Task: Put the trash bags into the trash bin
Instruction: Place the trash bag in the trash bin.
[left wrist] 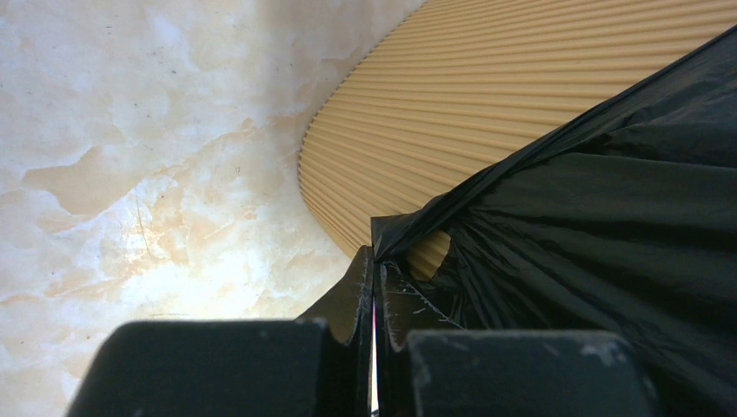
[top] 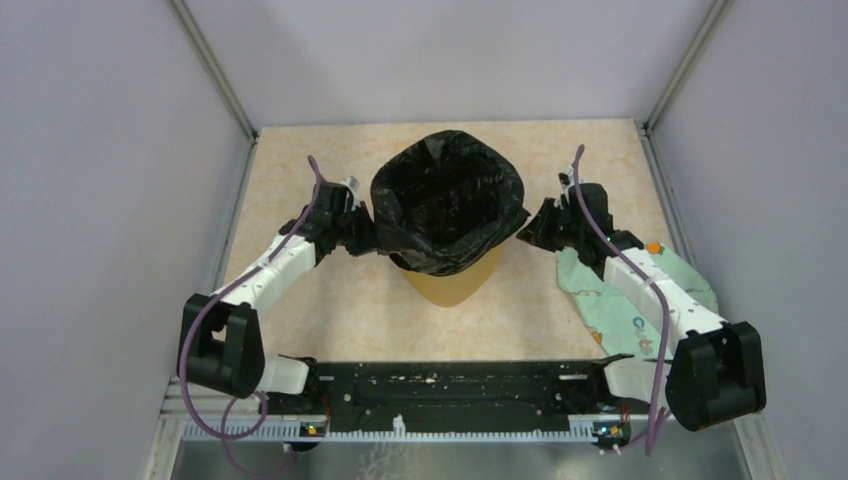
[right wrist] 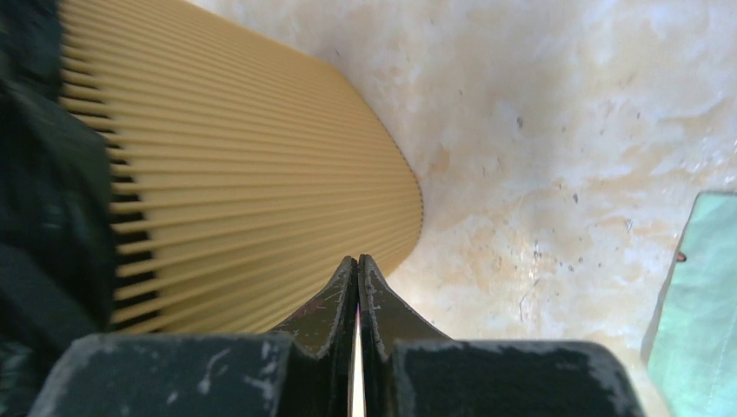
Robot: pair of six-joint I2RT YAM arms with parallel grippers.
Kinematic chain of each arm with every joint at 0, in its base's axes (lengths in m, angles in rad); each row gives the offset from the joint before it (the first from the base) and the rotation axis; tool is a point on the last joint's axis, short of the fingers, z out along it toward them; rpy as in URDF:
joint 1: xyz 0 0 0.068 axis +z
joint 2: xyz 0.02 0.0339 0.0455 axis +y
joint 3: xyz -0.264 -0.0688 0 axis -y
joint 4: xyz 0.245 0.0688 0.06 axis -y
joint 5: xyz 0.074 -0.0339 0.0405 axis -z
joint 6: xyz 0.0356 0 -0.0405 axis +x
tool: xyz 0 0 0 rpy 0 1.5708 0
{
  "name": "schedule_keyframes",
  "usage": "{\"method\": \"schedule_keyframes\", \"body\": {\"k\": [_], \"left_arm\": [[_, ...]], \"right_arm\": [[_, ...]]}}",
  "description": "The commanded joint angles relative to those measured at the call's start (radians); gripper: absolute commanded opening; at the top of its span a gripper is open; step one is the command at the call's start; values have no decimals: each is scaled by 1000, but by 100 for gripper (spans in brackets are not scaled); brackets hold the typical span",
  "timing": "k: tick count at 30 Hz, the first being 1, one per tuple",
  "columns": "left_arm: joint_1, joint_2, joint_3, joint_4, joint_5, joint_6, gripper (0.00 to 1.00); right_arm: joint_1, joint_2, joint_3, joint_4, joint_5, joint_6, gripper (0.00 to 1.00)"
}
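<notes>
The mustard-yellow trash bin (top: 452, 287) stands at mid-table with a glossy black trash bag (top: 450, 198) spread open over its rim. My left gripper (top: 364, 234) is at the bag's left edge. In the left wrist view its jaws (left wrist: 375, 253) are pressed together, with a corner of the bag (left wrist: 608, 226) pinched at their tips against the ribbed bin wall (left wrist: 487, 78). My right gripper (top: 529, 228) is at the bag's right side. Its jaws (right wrist: 357, 259) are shut with nothing showing between them, beside the bin (right wrist: 261, 174); the bag (right wrist: 43, 191) lies off to the left.
A pale green patterned cloth (top: 620, 300) lies flat under my right arm, also seen at the right edge of the right wrist view (right wrist: 704, 295). Grey walls with metal rails enclose the beige marbled tabletop (top: 330, 310).
</notes>
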Motion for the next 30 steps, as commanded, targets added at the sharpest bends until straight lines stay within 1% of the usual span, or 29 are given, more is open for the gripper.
{"method": "schedule_keyframes", "body": {"k": [1, 2, 3, 5, 6, 8, 10, 12, 14, 18, 21, 25, 28, 30], "left_arm": [[6, 27, 20, 50, -14, 41, 0], [8, 30, 27, 44, -17, 45, 0], [10, 32, 36, 40, -17, 49, 0], [17, 38, 54, 27, -16, 55, 0], [18, 40, 66, 21, -16, 59, 0], [19, 47, 86, 11, -17, 67, 0], [22, 55, 106, 2, -16, 73, 1], [22, 60, 119, -4, -11, 76, 1], [22, 64, 125, -5, -10, 78, 1], [23, 70, 131, -4, -5, 81, 1], [23, 76, 138, -1, 3, 79, 1], [23, 78, 143, 1, 8, 76, 2], [23, 78, 146, 1, 11, 75, 2], [23, 78, 149, -1, 11, 75, 2]], "right_arm": [[11, -69, -7, 33, 50, 15, 0], [4, -86, -1, 21, 55, 13, 0], [-9, -99, 8, 9, 55, 15, 4], [-56, -128, 19, -7, 29, 34, 17], [-92, -141, 14, 4, -17, 54, 21], [-159, -172, -16, 65, -139, 127, 31], [-203, -200, -58, 145, -232, 224, 43], [-238, -221, -100, 227, -299, 324, 49], [-265, -244, -157, 375, -363, 439, 51], [-269, -271, -273, 642, -423, 651, 53], [-262, -258, -295, 703, -449, 694, 53], [-223, -241, -325, 772, -442, 743, 53], [-207, -216, -349, 848, -435, 787, 51], [-185, -192, -347, 864, -431, 791, 48]]}}
